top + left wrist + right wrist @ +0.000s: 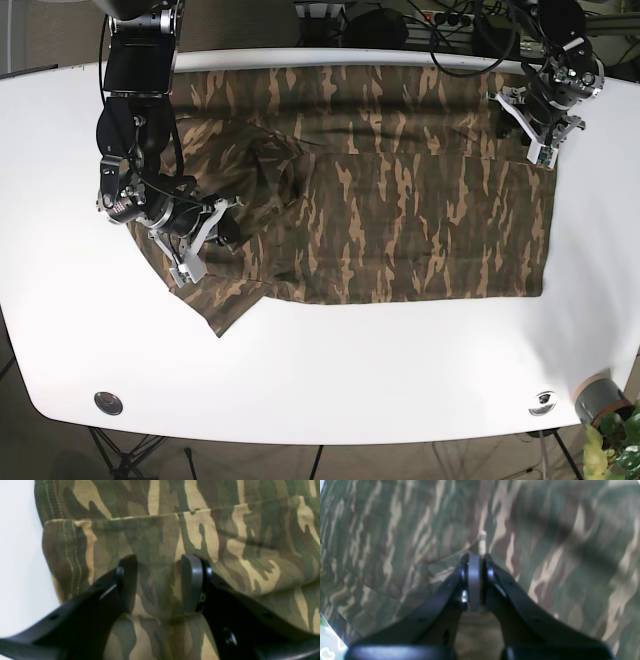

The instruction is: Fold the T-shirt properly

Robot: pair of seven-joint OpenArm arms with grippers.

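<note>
Two arms work a camouflage T-shirt (pixel 400 220) spread across most of the white table (pixel 330 380), its long edges running left to right in the base view. My right gripper (pixel 477 562), on the left of that view, has its jaws pressed together on a pinch of cloth near the bunched, sleeve-like end; I judge this grip is meant to carry that part over for a fold. That arm reaches down from the table's far edge, wrist angled toward the shirt's middle. My left gripper (pixel 158 582) hovers with jaws apart over a folded hem at the far right corner, holding nothing.
</note>
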